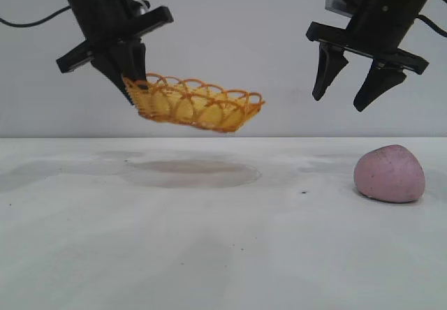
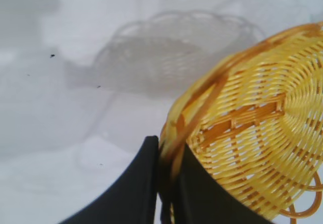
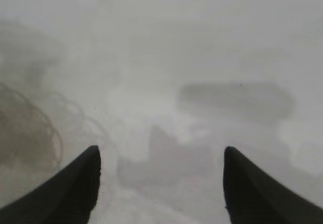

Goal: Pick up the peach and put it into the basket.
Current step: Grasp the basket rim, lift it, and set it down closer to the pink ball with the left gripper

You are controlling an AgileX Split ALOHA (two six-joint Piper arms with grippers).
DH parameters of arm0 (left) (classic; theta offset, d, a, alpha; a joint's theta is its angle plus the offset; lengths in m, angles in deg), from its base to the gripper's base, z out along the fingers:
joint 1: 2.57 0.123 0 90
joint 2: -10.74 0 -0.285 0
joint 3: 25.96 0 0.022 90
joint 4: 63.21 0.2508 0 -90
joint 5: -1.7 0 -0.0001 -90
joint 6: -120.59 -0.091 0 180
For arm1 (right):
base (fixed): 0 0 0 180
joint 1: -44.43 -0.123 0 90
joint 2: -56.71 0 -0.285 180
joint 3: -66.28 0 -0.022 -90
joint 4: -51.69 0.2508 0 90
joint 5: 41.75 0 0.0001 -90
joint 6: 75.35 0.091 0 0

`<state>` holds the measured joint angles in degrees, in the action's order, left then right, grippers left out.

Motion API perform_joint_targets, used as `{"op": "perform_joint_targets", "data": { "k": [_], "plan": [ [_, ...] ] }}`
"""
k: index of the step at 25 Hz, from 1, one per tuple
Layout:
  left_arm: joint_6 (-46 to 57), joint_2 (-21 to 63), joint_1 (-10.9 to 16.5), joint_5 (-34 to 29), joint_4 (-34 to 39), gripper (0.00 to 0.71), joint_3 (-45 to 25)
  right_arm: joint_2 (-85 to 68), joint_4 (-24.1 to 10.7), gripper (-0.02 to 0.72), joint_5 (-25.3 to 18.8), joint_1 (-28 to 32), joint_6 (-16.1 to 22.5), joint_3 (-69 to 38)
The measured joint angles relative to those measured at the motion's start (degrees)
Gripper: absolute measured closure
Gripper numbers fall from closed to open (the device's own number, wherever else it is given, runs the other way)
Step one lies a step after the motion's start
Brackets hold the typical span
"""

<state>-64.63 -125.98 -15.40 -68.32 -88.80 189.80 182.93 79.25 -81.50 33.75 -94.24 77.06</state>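
The pink-mauve peach (image 1: 389, 174) lies on the white table at the right in the exterior view. The yellow woven basket (image 1: 195, 104) with its orange looped rim hangs in the air, tilted, above the table's middle left. My left gripper (image 1: 133, 86) is shut on the basket's rim at its left end; in the left wrist view the gripper (image 2: 169, 151) pinches the rim and the basket's weave (image 2: 257, 133) fills the side beyond it. My right gripper (image 1: 341, 102) is open and empty, high above the table, up and left of the peach. The right wrist view shows its gripper (image 3: 161, 156) over bare table.
The white table (image 1: 209, 240) carries the basket's shadow (image 1: 192, 172) under the basket. A small dark speck (image 1: 304, 193) lies left of the peach. A plain grey wall stands behind.
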Motion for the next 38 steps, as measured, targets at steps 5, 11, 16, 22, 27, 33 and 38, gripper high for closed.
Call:
{"op": "perform_joint_targets", "data": {
  "k": [5, 11, 16, 22, 27, 33, 38],
  "plan": [
    [1.6, 2.9, -4.1, 3.7, -2.5, 0.710, -8.9, 0.0, 0.0, 0.257, 0.2, 0.0, 0.0, 0.0],
    [2.0, 9.8, -6.4, 17.6, -8.7, 0.710, -25.7, 0.0, 0.0, 0.257, 1.0, 0.0, 0.0, 0.0],
    [0.0, 11.1, -6.4, 23.5, -14.3, 0.710, -34.6, 0.0, 0.0, 0.257, 1.3, 0.0, 0.0, 0.0],
    [-2.2, 11.1, -6.4, 29.3, -19.7, 0.710, -38.1, 0.0, 0.0, 0.257, 1.4, 0.0, 0.0, 0.0],
    [-3.9, 11.1, -6.4, 30.1, -20.0, 0.710, -38.5, 0.0, 0.0, 0.257, 1.4, 0.0, 0.0, 0.0],
    [-4.0, 11.1, -6.4, 30.2, -19.8, 0.521, -38.5, 0.0, 0.0, 0.257, 1.4, 0.0, 0.0, 0.0],
    [-4.0, 11.1, -6.4, 30.1, -19.8, 0.328, -38.5, 0.0, 0.0, 0.257, 1.4, 0.0, 0.0, 0.0]
  ]
}}
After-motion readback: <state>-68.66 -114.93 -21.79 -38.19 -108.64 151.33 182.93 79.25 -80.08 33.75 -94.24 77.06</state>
